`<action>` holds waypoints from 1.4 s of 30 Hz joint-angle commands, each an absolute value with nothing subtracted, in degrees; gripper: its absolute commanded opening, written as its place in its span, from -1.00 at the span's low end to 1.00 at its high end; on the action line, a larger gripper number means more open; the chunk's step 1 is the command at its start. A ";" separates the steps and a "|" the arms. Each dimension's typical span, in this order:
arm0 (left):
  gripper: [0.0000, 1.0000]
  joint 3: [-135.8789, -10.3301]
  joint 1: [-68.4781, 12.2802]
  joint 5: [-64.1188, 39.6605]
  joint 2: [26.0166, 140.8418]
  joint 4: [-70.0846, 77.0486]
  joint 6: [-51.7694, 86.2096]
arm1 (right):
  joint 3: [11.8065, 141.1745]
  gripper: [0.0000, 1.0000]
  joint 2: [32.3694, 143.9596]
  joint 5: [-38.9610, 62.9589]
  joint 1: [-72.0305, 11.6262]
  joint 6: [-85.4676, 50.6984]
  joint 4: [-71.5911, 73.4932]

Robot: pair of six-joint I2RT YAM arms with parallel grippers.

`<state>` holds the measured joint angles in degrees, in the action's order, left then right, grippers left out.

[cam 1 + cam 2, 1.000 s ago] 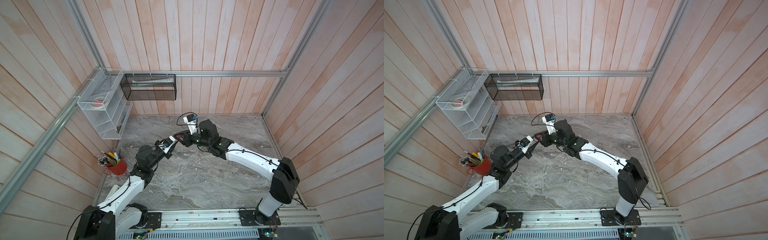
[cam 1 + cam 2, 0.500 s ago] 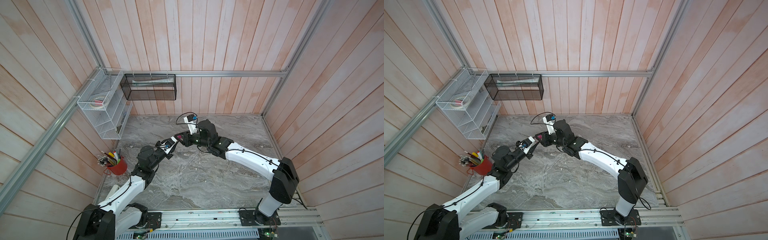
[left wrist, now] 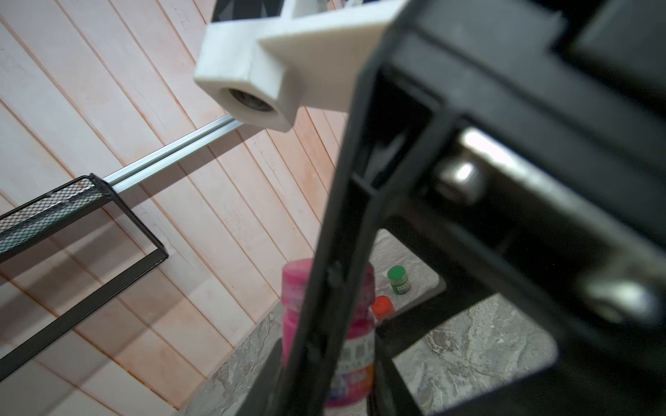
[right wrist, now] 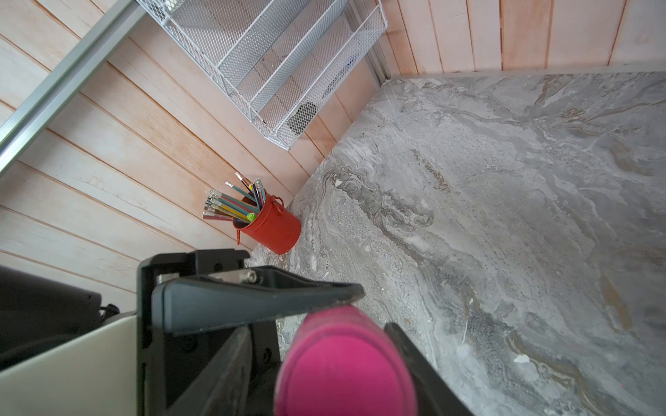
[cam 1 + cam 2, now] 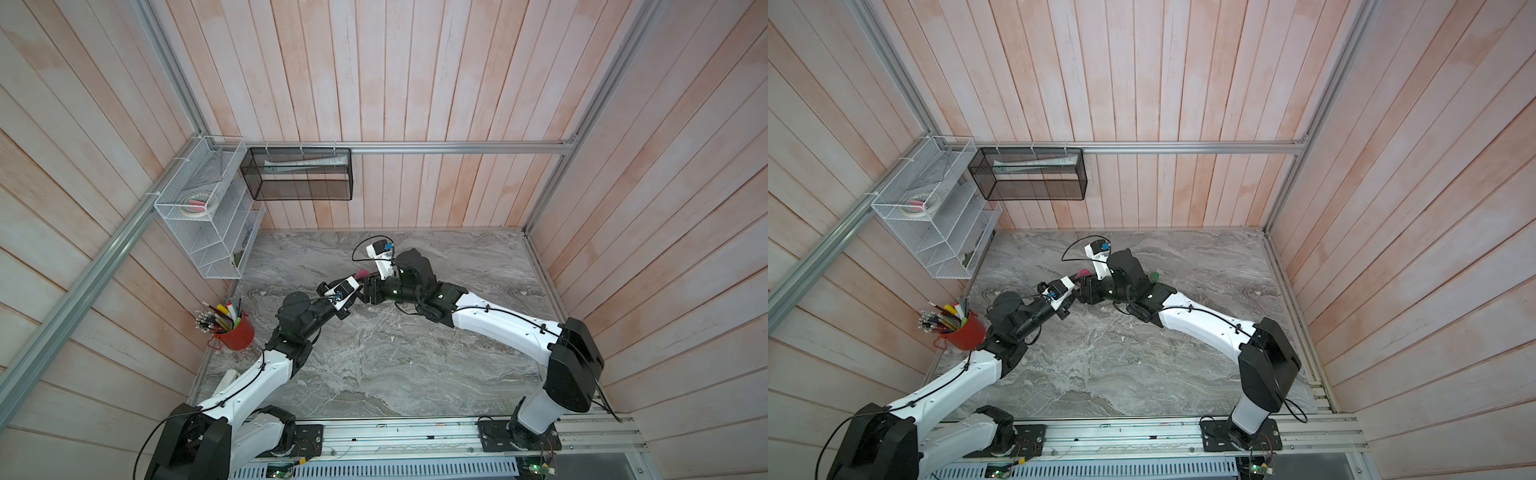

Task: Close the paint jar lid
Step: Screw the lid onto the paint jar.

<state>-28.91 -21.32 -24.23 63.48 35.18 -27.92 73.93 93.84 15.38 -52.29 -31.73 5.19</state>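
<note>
At the left wall, a white wire rack point(image 5: 208, 232) hangs from the frame rail, with a black mesh basket point(image 5: 297, 174) mounted just beside it on the back wall. Below the rack, a red pencil cup point(image 5: 237, 332) full of pencils and pens stands at the left edge of the grey marble table point(image 5: 395, 365). The left arm point(image 5: 257, 374) reaches from the near rail toward the table centre. The left gripper point(image 5: 357, 282) is closed on the body of the paint jar point(image 3: 355, 324), its dark fingers flanking the labelled lower part in the left wrist view. The paint jar is pink, is held in the air above the table centre between the two grippers, and carries its pink lid point(image 4: 346, 363) on top. The jar base does not rest on the table. The right gripper point(image 4: 373, 309) meets the jar from the opposite side, with one finger on each side of the lid. Its fingers lie close to the lid, but the close view is blurred, so it cannot be told whether the jaws clamp the lid or stand just clear of it. Beyond the grippers, a green-capped jar point(image 3: 399, 281) and an orange-capped jar point(image 3: 382, 307) stand near each other on the table. The right arm point(image 5: 498, 328) extends back to its base at the right end of the near rail.
</note>
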 commanded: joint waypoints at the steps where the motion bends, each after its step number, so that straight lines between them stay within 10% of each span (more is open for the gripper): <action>1: -0.34 -30.65 -22.11 -27.69 63.95 39.55 -27.34 | 69.93 0.25 91.43 18.62 -54.78 -30.33 5.35; 17: -0.34 -31.51 -19.38 -32.97 67.40 40.65 -21.91 | 55.55 0.32 71.42 17.71 -51.80 -19.56 3.38; 28: -0.33 -34.94 -18.19 -65.12 71.49 43.12 -13.44 | 54.33 0.25 58.95 19.22 -44.11 5.65 -4.35; 42: -0.33 -37.06 -18.40 -73.66 74.44 45.28 -7.73 | 60.99 0.06 69.11 39.18 -40.60 8.15 -1.92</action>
<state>-35.44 -18.41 -71.81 73.93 44.95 -8.71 59.18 69.21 34.74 -40.66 7.53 -3.03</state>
